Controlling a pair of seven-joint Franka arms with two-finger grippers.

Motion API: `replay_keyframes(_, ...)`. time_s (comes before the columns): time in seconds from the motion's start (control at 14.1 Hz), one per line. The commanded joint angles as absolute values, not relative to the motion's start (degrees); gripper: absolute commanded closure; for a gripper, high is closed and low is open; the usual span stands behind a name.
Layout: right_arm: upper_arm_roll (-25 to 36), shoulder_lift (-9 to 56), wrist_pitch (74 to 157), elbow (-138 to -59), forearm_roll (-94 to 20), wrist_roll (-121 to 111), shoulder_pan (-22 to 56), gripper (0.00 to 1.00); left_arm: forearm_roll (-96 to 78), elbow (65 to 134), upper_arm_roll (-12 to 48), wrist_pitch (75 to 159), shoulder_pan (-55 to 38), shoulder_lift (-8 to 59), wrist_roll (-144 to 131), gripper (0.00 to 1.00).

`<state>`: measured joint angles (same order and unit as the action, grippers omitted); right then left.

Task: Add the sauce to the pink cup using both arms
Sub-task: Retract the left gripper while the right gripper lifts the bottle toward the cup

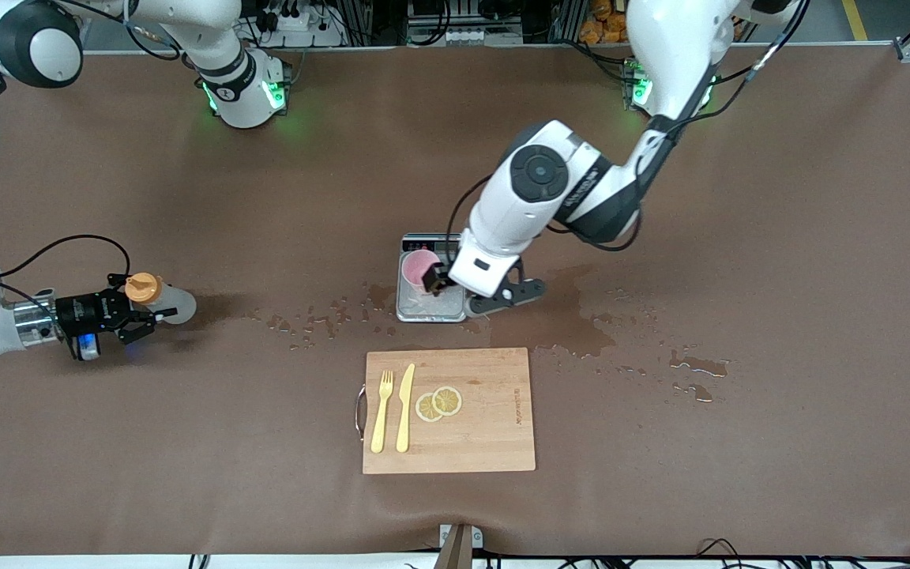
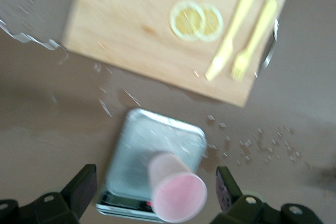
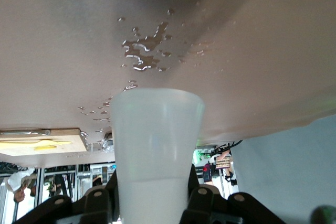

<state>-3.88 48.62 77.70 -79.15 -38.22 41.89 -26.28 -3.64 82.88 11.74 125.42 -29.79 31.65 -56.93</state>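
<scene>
The brown counter is dotted with wet puddles. A wooden board with fork, knife and lemon slices lies nearer the camera than the scale. On the scale the pink cup is well below the left pincer, spread apart. At the right arm's end, the sauce is clamped by the right pincer.

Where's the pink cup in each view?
Front view: pink cup on the scale, at the left gripper.
Left wrist view: low centre, on the scale's edge, seen between open fingers.
Right wrist view: not in it.
Shared landmark: cutting board, in all three.
</scene>
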Motion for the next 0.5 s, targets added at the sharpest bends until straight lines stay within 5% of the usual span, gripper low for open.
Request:
replay_keyframes(0.0, -3.5, 45.4, 76.6, -75.9, -35.3, 48.5, -24.0, 0.52, -0.7, 84.8, 11.9, 119.1, -24.8, 27.5, -51.5, 0.00)
replay_keyframes(0.43, -3.3, 40.6, 77.2, -73.0, -27.9, 58.0, -17.0, 0.53, -0.7, 84.9, 12.2, 107.2, -11.6, 21.8, -25.3, 0.00)
